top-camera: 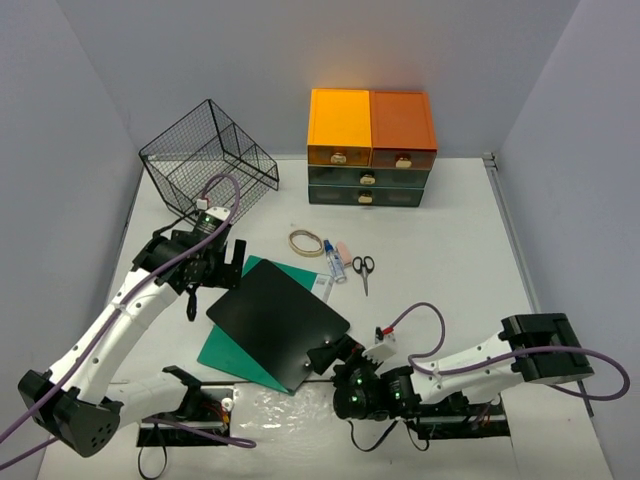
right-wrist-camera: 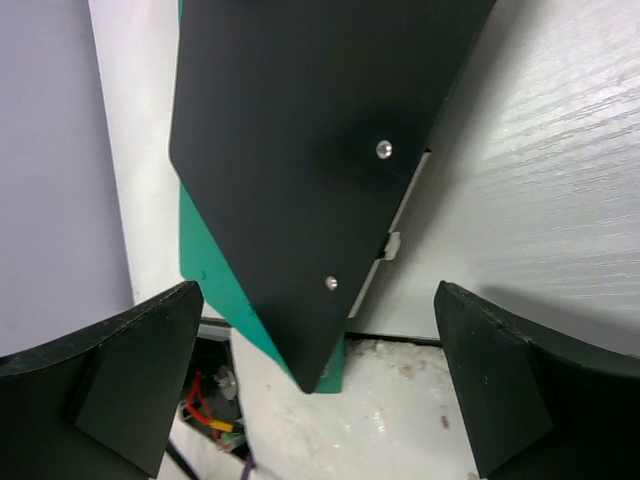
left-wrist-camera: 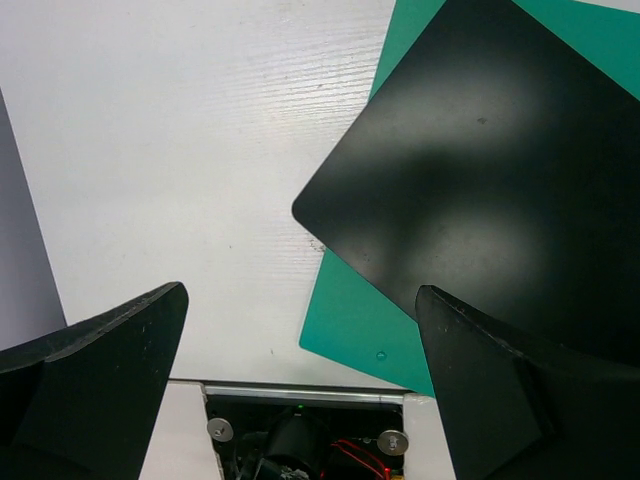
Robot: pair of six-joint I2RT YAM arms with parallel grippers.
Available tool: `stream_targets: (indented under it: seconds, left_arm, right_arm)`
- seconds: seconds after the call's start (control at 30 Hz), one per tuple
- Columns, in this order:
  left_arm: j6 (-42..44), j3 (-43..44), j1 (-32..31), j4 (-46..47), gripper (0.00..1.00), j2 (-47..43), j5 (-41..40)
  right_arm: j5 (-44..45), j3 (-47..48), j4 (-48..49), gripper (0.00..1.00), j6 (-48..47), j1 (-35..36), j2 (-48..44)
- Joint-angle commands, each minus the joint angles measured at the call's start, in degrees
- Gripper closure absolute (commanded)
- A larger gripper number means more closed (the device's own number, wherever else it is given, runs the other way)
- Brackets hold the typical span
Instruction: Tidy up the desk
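The desk point(top-camera: 455, 250) is a white tabletop with pale walls around it. A black board point(top-camera: 278, 322) lies at an angle on top of a green sheet point(top-camera: 222, 350) near the front. My left gripper point(top-camera: 212, 282) hangs open beside the board's left corner, holding nothing. From the left wrist, the board point(left-wrist-camera: 480, 170) and green sheet point(left-wrist-camera: 350, 320) lie right of the open gripper point(left-wrist-camera: 302, 292). My right gripper point(top-camera: 336, 356) is open at the board's near corner. That corner point(right-wrist-camera: 310, 180), with two rivets, points between the open gripper's point(right-wrist-camera: 318, 292) fingers, untouched.
A wire basket point(top-camera: 210, 160) stands at the back left. Yellow and orange drawer boxes point(top-camera: 370, 130) sit on dark drawers point(top-camera: 367, 186) at the back. A roll of tape, a small bottle point(top-camera: 335, 266), a pink eraser point(top-camera: 343, 250) and scissors point(top-camera: 363, 270) lie behind the board.
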Motion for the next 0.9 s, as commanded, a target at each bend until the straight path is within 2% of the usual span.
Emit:
stream_targets:
  seconds: [0.0,0.13,0.4,0.73,0.87]
  left_arm:
    - [0.7,3.6,-1.1,-0.9,0.03,-1.9,-3.6]
    - [0.5,3.6,-1.5,-0.9,0.03,-2.6,-2.8]
    - [1.0,3.3,-2.5,-1.2,0.03,-3.2,-3.0]
    - [0.8,3.5,-3.1,-1.8,0.03,-3.0,-3.8]
    - [0.7,3.5,-3.3,-1.8,0.03,-2.9,-4.2]
  right_arm:
    - [12.1,-0.9,2.0,0.03,20.7,3.9,6.4]
    - [14.4,-1.8,6.1,0.02,25.9,4.9,11.9]
    - [16.8,-6.7,24.7,0.03,27.0,5.0,20.6]
    - [15.5,-6.9,41.3,0.07,26.2,4.2,31.0]
    - [13.9,-6.4,44.2,0.1,24.8,3.8,32.1]
